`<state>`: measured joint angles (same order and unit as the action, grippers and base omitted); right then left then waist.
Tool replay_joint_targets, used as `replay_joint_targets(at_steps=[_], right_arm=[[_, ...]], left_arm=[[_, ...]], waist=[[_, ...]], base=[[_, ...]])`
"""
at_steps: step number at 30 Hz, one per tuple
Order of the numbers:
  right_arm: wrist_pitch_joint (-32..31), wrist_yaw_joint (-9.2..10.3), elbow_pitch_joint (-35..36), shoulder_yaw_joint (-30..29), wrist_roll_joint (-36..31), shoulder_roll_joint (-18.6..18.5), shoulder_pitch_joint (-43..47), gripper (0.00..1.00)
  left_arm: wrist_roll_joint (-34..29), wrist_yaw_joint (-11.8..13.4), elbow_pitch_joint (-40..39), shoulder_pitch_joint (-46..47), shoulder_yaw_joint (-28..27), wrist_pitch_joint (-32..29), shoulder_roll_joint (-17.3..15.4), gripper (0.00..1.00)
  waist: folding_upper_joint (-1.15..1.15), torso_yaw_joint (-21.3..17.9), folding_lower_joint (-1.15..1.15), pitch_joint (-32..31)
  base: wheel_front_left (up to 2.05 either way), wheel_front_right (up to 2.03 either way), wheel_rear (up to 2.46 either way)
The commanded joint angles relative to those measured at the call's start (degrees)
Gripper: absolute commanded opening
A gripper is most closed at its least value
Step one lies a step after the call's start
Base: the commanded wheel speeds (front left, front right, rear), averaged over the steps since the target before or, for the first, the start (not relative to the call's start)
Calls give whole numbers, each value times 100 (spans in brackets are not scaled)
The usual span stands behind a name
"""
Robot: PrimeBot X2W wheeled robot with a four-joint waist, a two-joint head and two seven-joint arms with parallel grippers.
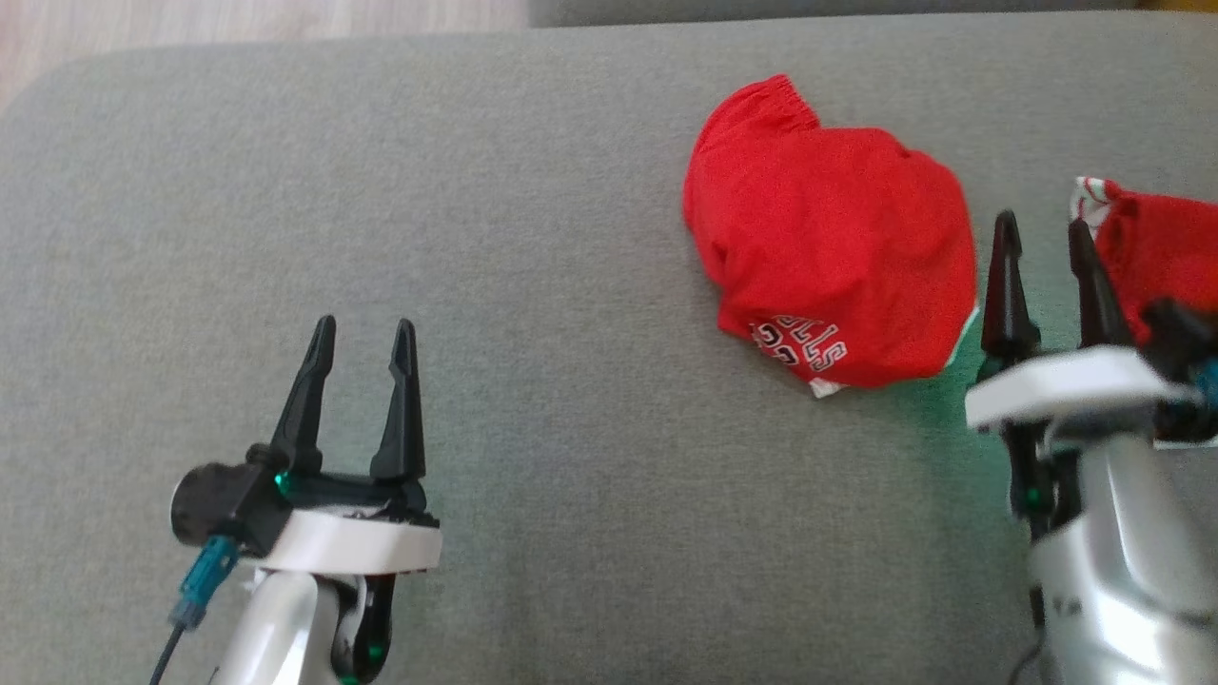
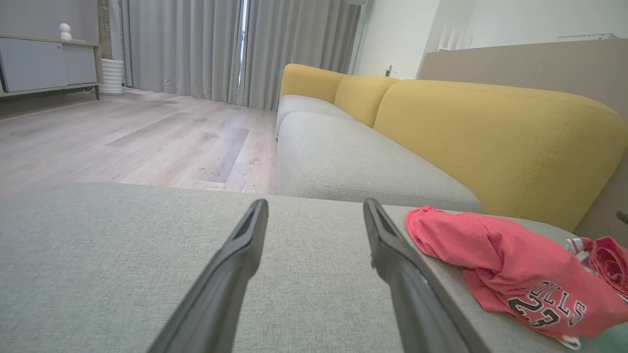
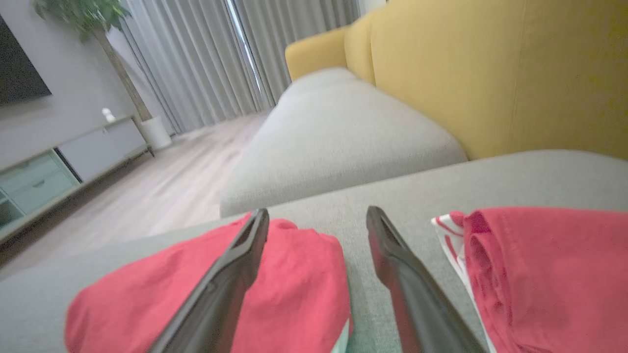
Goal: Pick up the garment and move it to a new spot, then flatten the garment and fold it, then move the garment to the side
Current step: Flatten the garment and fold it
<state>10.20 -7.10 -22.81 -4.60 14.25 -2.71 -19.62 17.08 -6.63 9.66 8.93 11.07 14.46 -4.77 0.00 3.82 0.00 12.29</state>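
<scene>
A red garment (image 1: 828, 257) with black-and-white lettering lies bunched on the grey cushion (image 1: 533, 238), right of centre; it also lies at the right in the left wrist view (image 2: 510, 264) and at the lower left in the right wrist view (image 3: 289, 294). My right gripper (image 1: 1045, 228) is open just right of the garment, nothing between its fingers. My left gripper (image 1: 365, 328) stands open over bare cushion at the lower left, well clear of the garment. Both wrist views confirm spread, empty fingers (image 2: 230, 274) (image 3: 230, 274).
A second red cloth with white trim (image 1: 1147, 252) lies at the right edge, partly behind my right gripper, also seen as red cloth (image 3: 549, 274). Yellow sofa backrests (image 2: 490, 142) and another grey seat (image 2: 358, 162) lie beyond. Wooden floor (image 2: 122, 137) borders the cushion's far left.
</scene>
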Motion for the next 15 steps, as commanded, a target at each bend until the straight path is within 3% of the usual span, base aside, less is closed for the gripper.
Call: replay_joint_targets(at_steps=[1, 12, 15], right_arm=[[-92, -39, 33, 93, -90, -17, -294, 100], [-730, -39, -2450, -888, -473, -17, -1829, 100], [-766, -39, -3008, -885, -455, -17, -2087, 100]], left_arm=[[-45, -22, -145, 233, -186, 53, -18, 100], [-74, -69, -11, 383, -43, 53, 69, 100], [-71, -74, 6, 400, -24, 53, 84, 100]], waist=[[0, 70, 0, 70], [0, 434, 0, 323], [0, 484, 0, 338]], base=[[0, 0, 0], [0, 0, 0], [0, 0, 0]])
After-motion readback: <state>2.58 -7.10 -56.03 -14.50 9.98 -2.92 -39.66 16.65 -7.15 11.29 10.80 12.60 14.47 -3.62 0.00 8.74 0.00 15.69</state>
